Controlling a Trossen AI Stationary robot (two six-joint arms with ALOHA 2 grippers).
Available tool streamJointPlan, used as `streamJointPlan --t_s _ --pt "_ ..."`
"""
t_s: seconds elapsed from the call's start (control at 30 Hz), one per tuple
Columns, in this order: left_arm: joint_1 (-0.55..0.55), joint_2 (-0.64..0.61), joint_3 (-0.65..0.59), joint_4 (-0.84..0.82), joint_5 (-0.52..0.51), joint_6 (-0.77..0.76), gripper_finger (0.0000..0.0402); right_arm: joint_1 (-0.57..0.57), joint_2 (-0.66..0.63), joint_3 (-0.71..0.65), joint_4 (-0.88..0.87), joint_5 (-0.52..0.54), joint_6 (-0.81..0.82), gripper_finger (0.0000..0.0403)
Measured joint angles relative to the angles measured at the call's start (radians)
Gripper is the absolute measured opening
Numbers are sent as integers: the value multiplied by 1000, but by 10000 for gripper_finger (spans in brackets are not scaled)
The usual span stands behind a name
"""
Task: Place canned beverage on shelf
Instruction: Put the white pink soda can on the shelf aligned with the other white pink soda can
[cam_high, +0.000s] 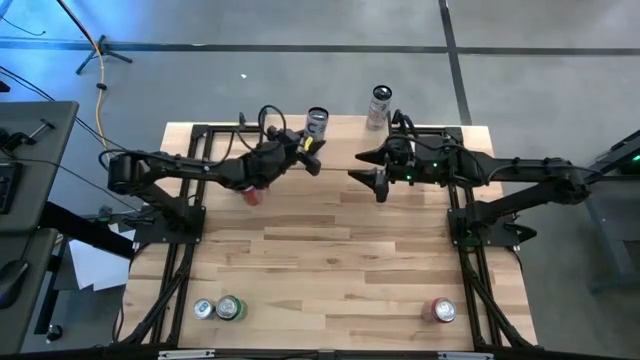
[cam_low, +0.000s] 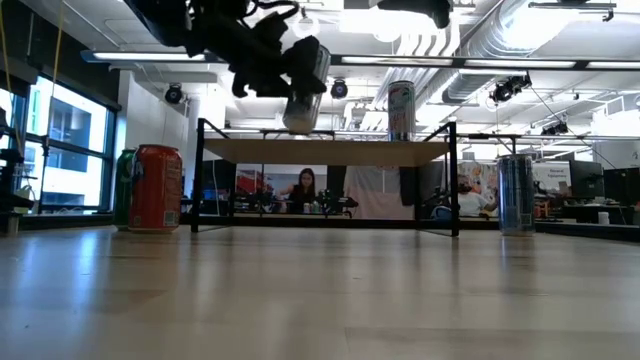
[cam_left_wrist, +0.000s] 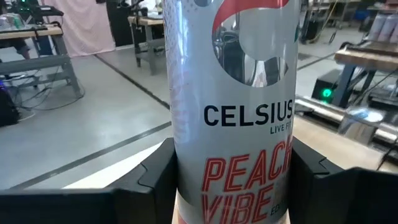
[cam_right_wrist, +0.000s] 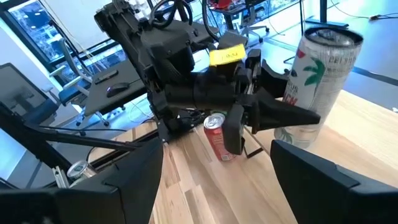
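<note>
A silver can (cam_left_wrist: 233, 112) fills the left wrist view, clamped between the left gripper's (cam_high: 312, 148) fingers (cam_left_wrist: 146, 180) and held in the air over the shelf (cam_low: 325, 150). A second can (cam_low: 401, 110) stands on the shelf. The right gripper (cam_high: 370, 166) hovers nearby, jaws apart, holding nothing.

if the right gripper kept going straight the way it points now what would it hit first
Probably the left gripper and the silver can it holds. The right gripper, open and empty, points across the table at them, nothing between. Whether their heights match is unclear.
</note>
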Motion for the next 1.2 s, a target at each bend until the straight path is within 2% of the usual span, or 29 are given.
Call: streamJointPlan --t_s 0.37,0.67,1.0,1.2 --pt "17 32 1 10 -36 -29 166 0 0 0 2 0 0 282" --pt "21 88 1 90 -37 -62 167 0 0 1 29 0 3 282" --pt "21 112 3 92 -38 -62 219 0 0 1 30 0 3 282" --pt "21 112 3 89 -13 -61 231 0 0 1 30 0 3 282"
